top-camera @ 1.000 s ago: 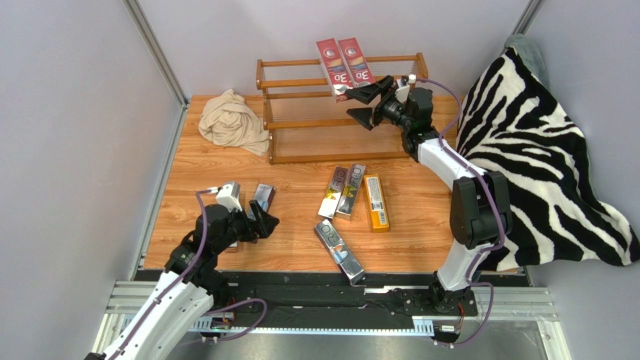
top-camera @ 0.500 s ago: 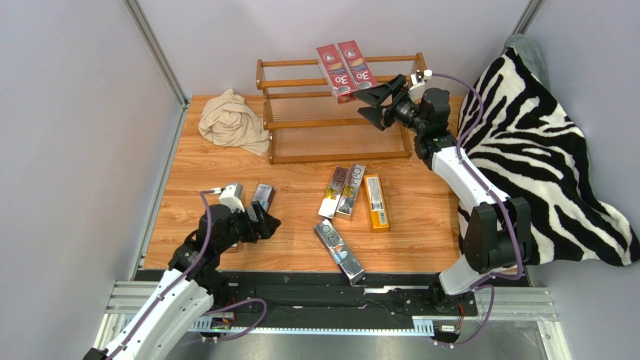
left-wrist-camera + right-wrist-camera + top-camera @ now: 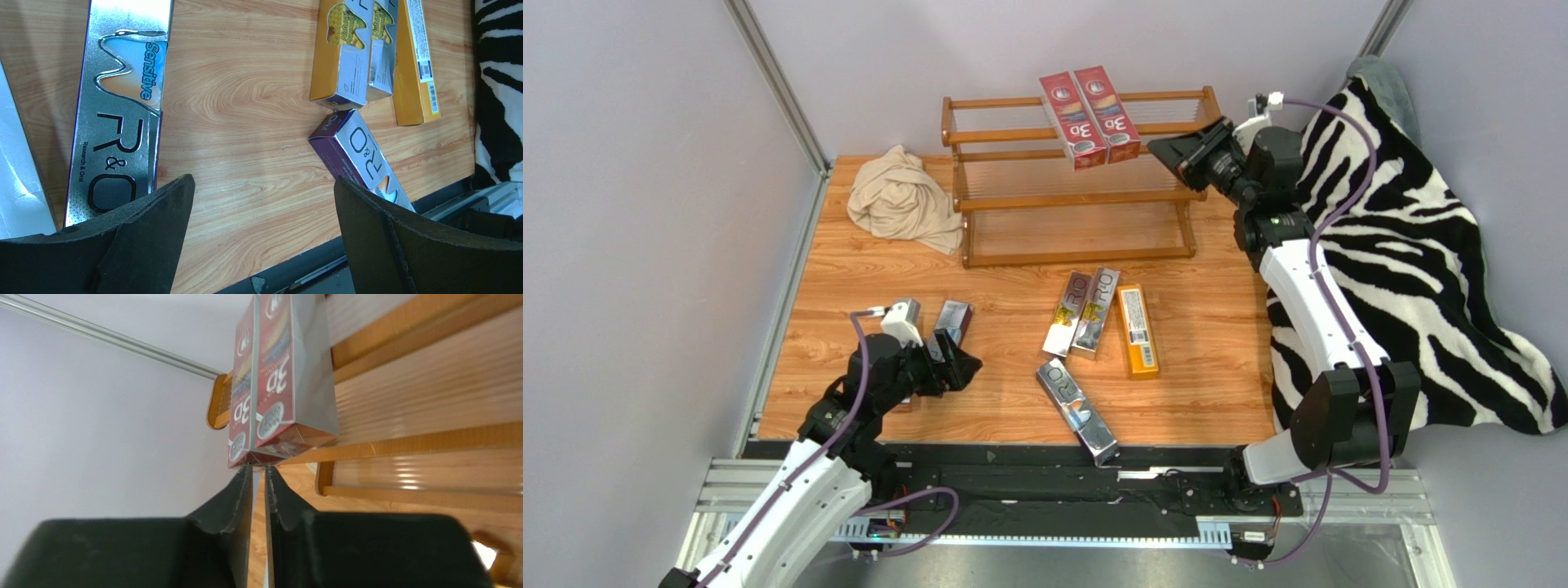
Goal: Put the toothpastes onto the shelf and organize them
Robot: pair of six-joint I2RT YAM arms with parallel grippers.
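two red cartons top the shelf at 12 o'clock; right gripper pinched closed, empty; left gripper, spread wide, should next clamp the silver carton.

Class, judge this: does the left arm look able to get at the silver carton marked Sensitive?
Probably yes. The left gripper hangs open just short of the silver carton, which lies flat with nothing on top of it and nothing between the two.
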